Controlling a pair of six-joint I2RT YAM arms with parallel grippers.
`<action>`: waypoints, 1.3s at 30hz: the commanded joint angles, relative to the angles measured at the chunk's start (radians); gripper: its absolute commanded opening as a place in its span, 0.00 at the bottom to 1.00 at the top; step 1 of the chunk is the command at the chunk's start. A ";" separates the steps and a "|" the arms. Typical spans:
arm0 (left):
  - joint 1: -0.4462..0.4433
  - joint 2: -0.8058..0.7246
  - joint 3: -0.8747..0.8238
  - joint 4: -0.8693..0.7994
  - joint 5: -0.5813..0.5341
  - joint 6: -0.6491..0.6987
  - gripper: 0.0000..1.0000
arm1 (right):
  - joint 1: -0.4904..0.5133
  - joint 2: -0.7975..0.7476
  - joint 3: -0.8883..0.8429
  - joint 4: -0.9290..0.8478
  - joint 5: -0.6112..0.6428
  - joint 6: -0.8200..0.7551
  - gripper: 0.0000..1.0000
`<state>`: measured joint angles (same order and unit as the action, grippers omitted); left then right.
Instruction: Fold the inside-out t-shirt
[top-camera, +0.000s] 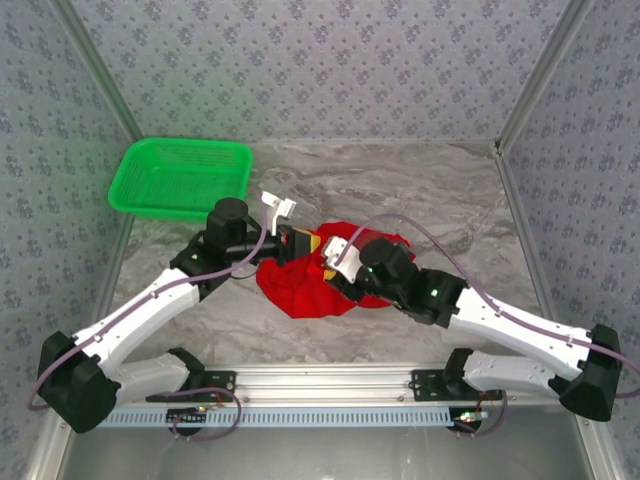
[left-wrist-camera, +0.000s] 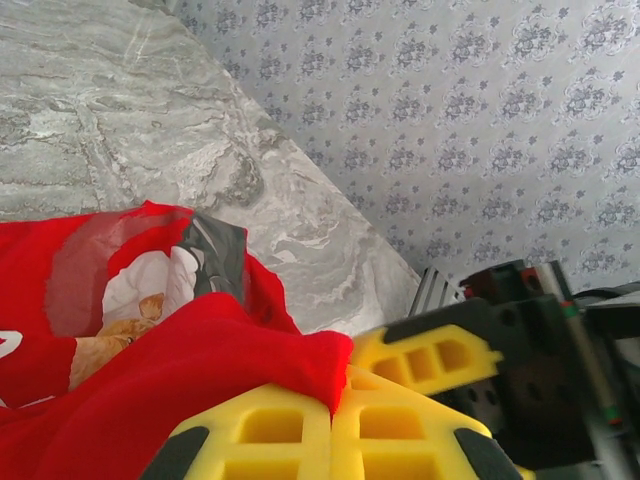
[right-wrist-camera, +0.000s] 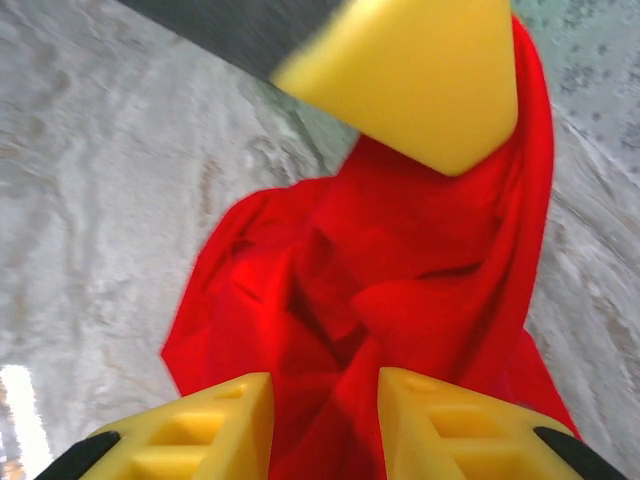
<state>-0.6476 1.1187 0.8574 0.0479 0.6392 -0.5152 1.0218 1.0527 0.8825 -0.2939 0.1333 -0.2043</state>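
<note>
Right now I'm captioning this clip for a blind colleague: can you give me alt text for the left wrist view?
The left end effector pinches a fold of the bunched red t-shirt between its yellow fingers, seen close up. Part of a multicoloured print shows on the cloth at left; the grey marbled table and a patterned wall lie behind.
</note>
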 joint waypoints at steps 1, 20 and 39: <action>0.005 -0.009 0.037 0.001 0.023 -0.008 0.00 | 0.004 0.019 0.041 0.031 0.094 -0.033 0.36; 0.006 -0.015 0.023 0.004 0.044 -0.005 0.00 | -0.140 0.033 0.029 0.162 -0.076 0.064 0.31; 0.025 -0.007 0.038 -0.119 -0.195 0.084 0.00 | -0.423 -0.062 0.036 0.057 -0.661 0.335 0.00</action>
<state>-0.6338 1.1088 0.8581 -0.0196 0.5362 -0.4801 0.6285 1.0008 0.8909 -0.2039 -0.3473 0.0475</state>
